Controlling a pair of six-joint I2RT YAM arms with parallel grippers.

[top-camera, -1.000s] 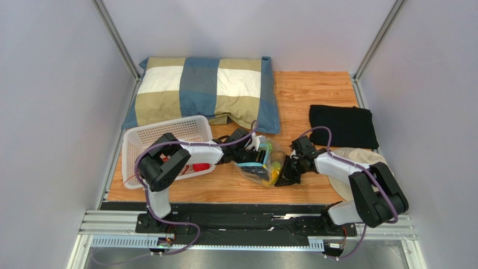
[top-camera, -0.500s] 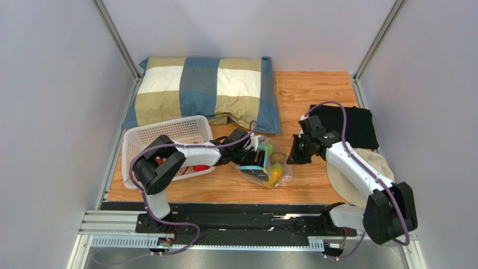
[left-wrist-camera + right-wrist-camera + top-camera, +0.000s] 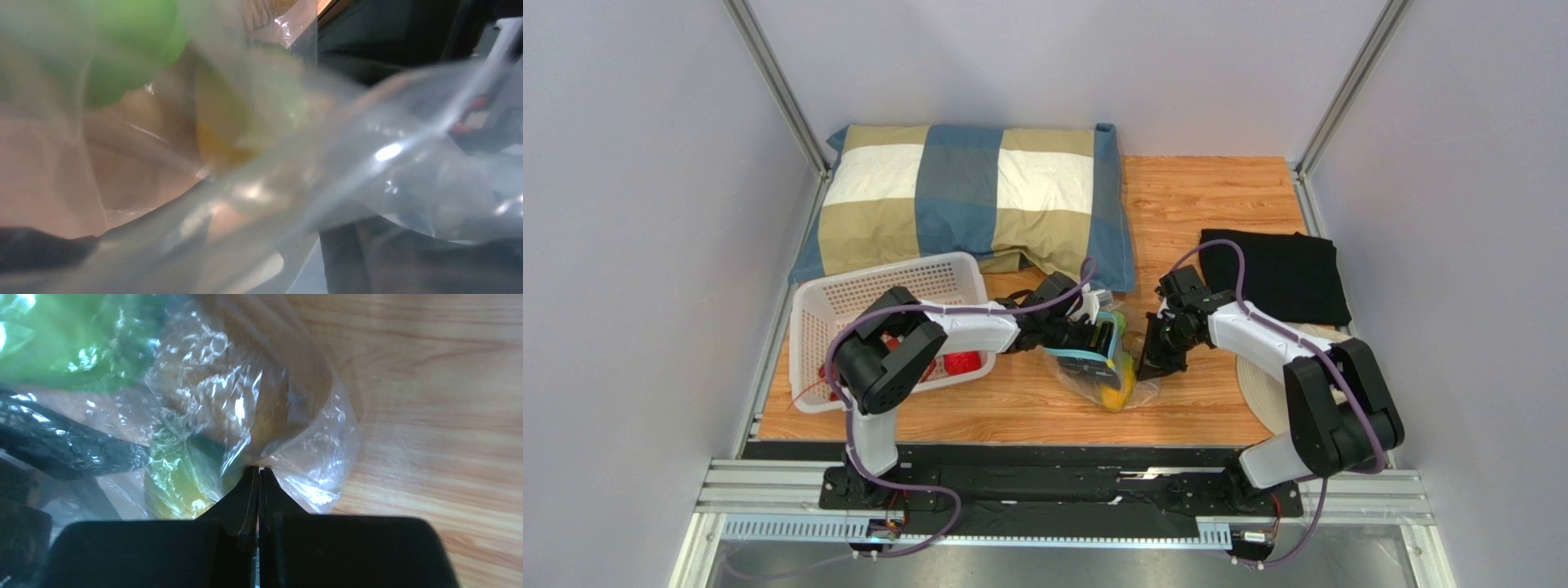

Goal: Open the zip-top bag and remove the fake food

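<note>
On your table (image 3: 1210, 196) the zip-top bag (image 3: 1112, 377) lies front-centre between both arms, with its blue zipper edge toward the left one. Your right tool (image 3: 258, 471) is pressed together on a fold of the bag's right side. Your left tool (image 3: 1081, 333) sits at the zipper, grip not readable. The fake food (image 3: 178, 471) is inside, so the pull likely runs sideways.

You're looking at a robot lab test cell, not a home: plain pale panels (image 3: 634, 245) box in a small wooden tabletop (image 3: 1210, 196), with aluminium struts (image 3: 775, 80) in the corners. A slotted metal rail (image 3: 768, 484) runs along the near edge, and two robot arms (image 3: 946, 328) are bolted there. The household things on it — checked pillow (image 3: 965, 202), white basket (image 3: 891, 288), folded black cloth (image 3: 1271, 276) — are few and set apart.
</note>
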